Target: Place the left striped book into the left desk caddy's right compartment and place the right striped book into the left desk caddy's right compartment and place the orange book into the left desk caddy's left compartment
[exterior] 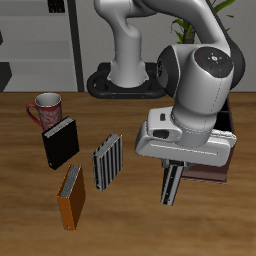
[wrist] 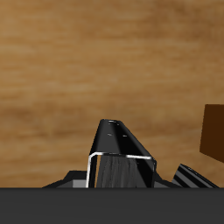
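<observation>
Wooden tabletop (exterior: 30, 170) fills the exterior view, with shelving and a plant behind the white Franka arm. The pincer (exterior: 173, 178) hangs over the tabletop, closed on a thin book with black-and-grey stripes, the left striped book (exterior: 172, 186), which hangs upright and clear of the wood. Just beside it, partly hidden by the arm, stands the tall dark brown left desk caddy (exterior: 215, 172). Well apart lie the dark, finely striped right striped book (exterior: 107, 160), the orange book (exterior: 72, 196) nearer the front edge, a black book (exterior: 61, 143), and a red-and-white mug (exterior: 46, 108) farther back.

From the wrist view, wood grain spreads beneath the held book's dark glossy edge (wrist: 121, 157), and a brown corner of the orange book shows nearby.
</observation>
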